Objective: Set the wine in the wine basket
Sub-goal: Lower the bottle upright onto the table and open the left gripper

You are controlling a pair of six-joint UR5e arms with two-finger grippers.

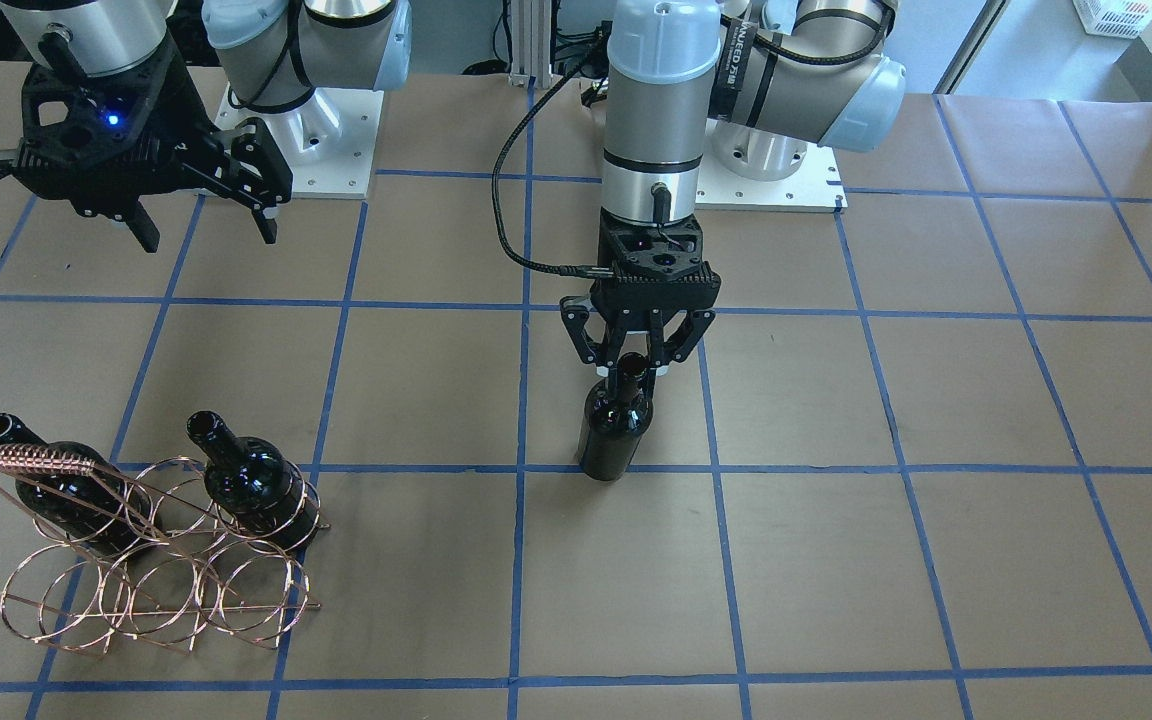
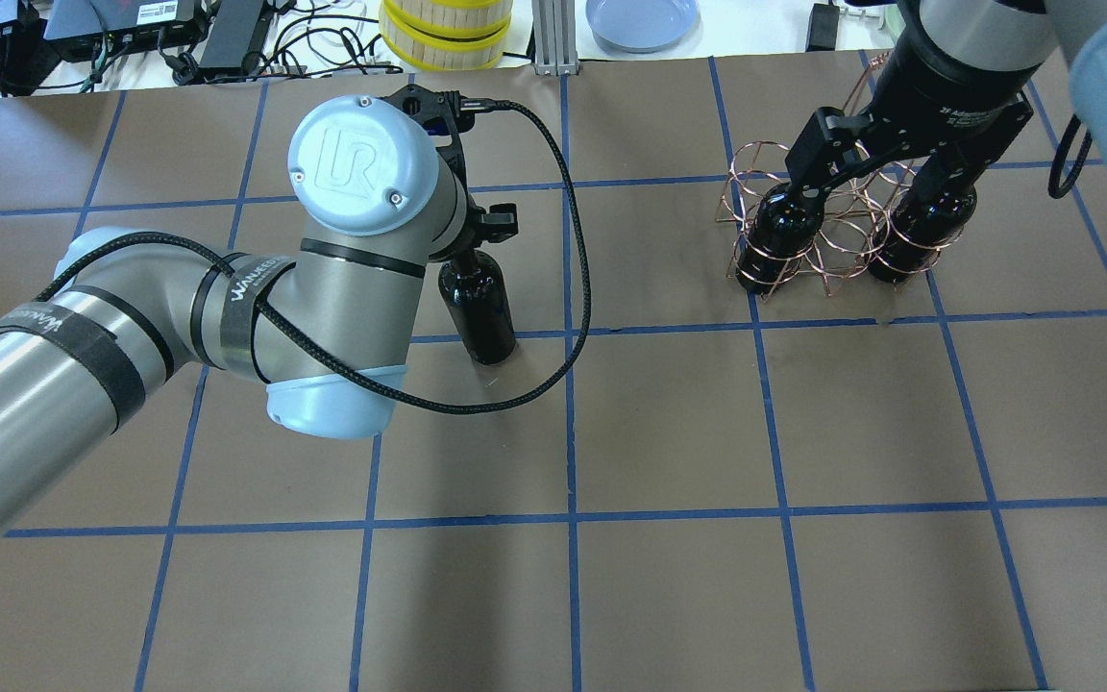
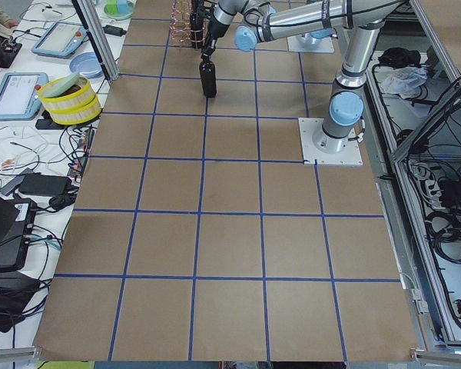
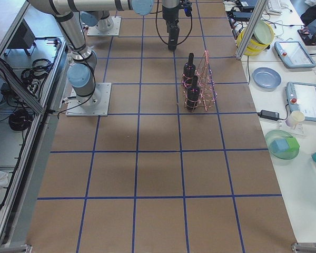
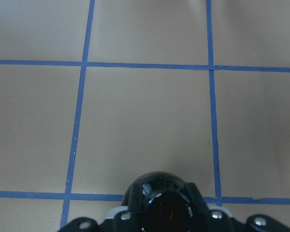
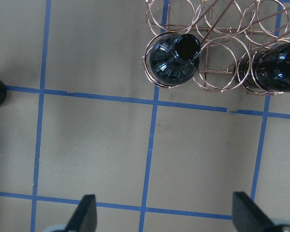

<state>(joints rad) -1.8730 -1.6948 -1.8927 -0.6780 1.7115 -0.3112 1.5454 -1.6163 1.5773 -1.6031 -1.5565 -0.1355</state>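
Exterior front-facing: left end effector (image 1: 636, 368) pinching wine (image 1: 616, 435) neck | overhead hides it | right end effector (image 1: 210, 238) spread

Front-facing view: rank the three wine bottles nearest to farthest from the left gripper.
1. Standing wine bottle, mid-table, neck between the left gripper fingers.
2. Near-end basket bottle, at the wine basket end closer to that gripper.
3. Far-end basket bottle, under the basket's handle.
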